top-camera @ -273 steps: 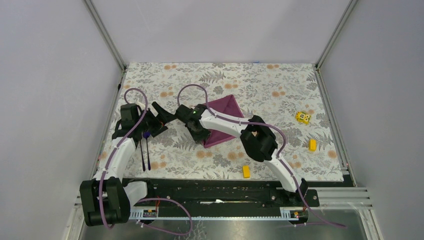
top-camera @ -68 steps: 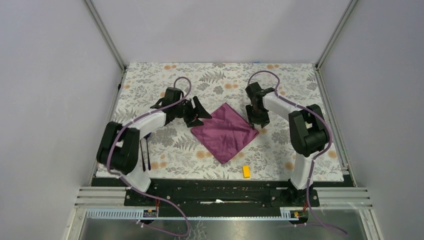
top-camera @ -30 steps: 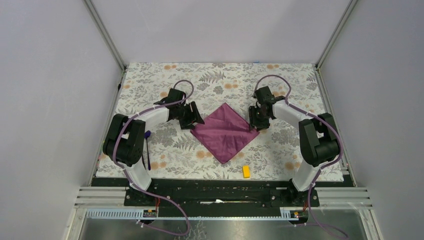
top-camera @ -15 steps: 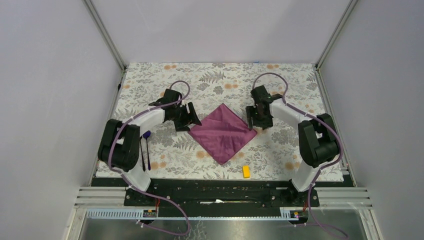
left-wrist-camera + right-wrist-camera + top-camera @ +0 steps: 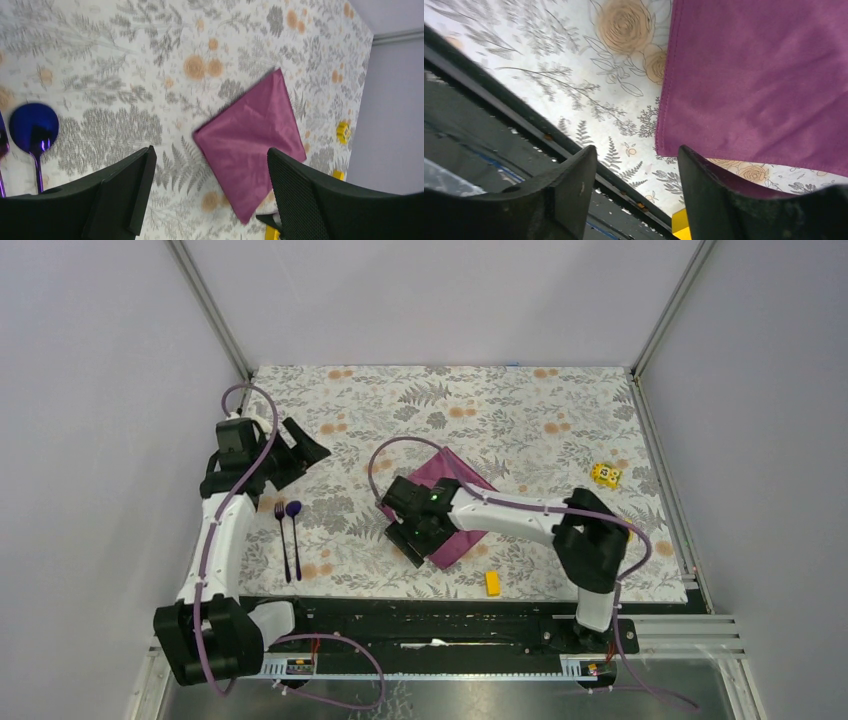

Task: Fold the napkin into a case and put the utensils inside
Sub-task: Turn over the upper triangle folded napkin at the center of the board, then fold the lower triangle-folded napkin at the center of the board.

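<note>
Judged the napkin (image 5: 255,140) limp, light, slippery; best pinched at a corner. Found right hand (image 5: 636,155) open over its near corner, left hand (image 5: 210,155) open.

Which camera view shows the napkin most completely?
The left wrist view: the napkin shows almost whole there. In the top external view the right arm covers its middle. The right wrist view shows only one corner, close up.

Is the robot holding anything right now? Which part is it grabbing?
Nothing is held. The left gripper and the right gripper are both open and empty; the right one is only near a corner of the napkin.
</note>
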`<state>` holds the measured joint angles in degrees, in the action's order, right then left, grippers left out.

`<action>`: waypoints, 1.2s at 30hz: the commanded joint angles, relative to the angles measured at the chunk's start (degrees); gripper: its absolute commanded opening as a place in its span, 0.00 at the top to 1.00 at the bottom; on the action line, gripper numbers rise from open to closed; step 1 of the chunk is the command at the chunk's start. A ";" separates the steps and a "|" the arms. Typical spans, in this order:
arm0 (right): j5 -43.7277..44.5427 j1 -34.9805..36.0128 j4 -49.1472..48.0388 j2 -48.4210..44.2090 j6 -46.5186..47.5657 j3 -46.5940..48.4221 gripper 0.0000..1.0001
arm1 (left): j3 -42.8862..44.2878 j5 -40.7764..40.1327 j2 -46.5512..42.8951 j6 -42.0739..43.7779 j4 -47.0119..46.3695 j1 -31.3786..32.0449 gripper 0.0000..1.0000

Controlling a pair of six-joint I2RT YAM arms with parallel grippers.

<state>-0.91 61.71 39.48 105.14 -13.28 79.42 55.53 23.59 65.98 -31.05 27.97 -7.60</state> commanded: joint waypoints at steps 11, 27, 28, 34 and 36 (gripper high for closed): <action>4.79 0.82 5.22 8.40 3.51 1.82 0.43 | -8.54 8.22 -6.39 -0.02 -0.76 -1.50 0.12; 11.10 0.92 -3.12 12.48 3.47 -5.12 0.71 | -10.90 9.65 -4.72 -0.27 -2.51 -1.50 0.12; 12.11 0.87 -3.44 12.11 3.69 -5.30 0.74 | -11.29 9.98 -4.45 -0.42 -2.82 -1.47 0.12; 11.08 0.59 -4.01 7.60 5.20 -5.09 0.97 | -16.26 15.83 -1.33 -4.47 -8.32 -1.05 0.11; 6.89 -0.12 -4.89 5.18 5.68 -5.18 1.00 | -18.37 17.82 0.14 -7.01 -11.45 0.02 0.11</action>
<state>8.40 62.61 39.53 112.42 -9.10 76.23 40.47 35.44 63.64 -33.61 23.79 -8.67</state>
